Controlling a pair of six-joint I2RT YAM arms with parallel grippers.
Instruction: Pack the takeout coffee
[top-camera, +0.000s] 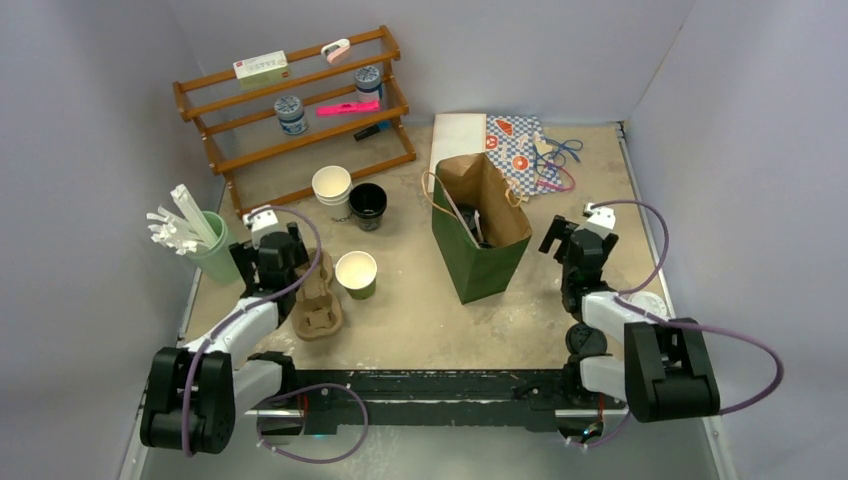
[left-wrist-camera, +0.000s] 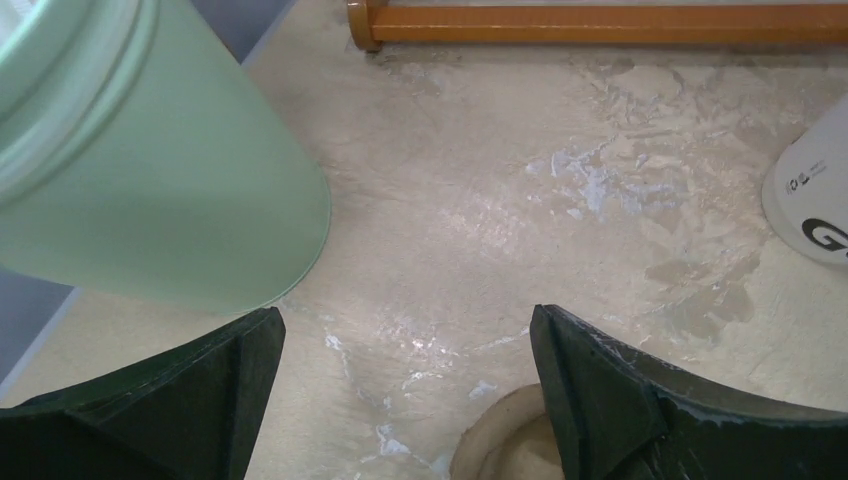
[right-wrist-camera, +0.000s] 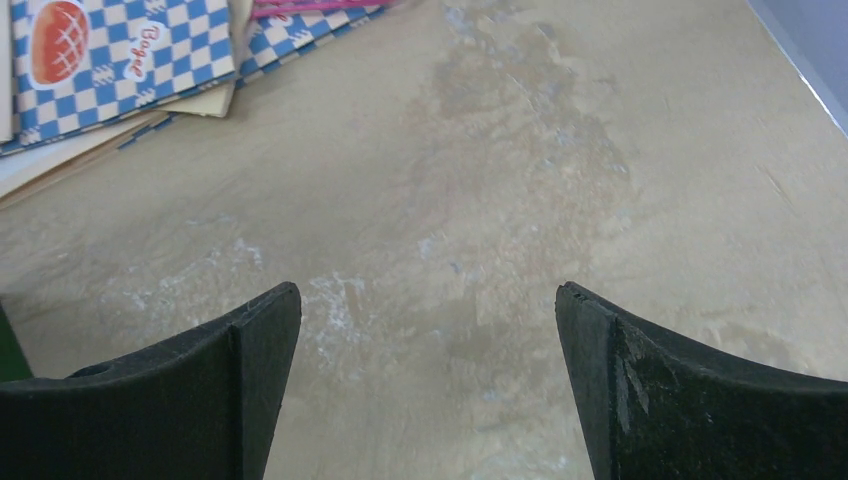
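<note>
The takeout coffee with its black lid does not show in any view. A tall green paper bag (top-camera: 478, 240) stands open mid-table with something dark inside that I cannot make out. A lidless olive-green cup (top-camera: 356, 274) stands left of it, beside a cardboard cup carrier (top-camera: 318, 302). My left gripper (top-camera: 268, 238) hovers open at the carrier's far end, jaws wide and empty (left-wrist-camera: 405, 390), with the carrier's rim (left-wrist-camera: 500, 440) under the right finger. My right gripper (top-camera: 575, 240) is open and empty right of the bag, over bare table (right-wrist-camera: 428, 380).
A pale green cup (top-camera: 212, 250) (left-wrist-camera: 150, 170) of white stirrers stands left of my left gripper. A white cup (top-camera: 332, 186) (left-wrist-camera: 810, 195) and a black cup (top-camera: 367, 205) stand behind. A wooden rack (top-camera: 300, 100) is at the back left; checkered papers (top-camera: 520, 150) (right-wrist-camera: 110, 55) lie behind the bag.
</note>
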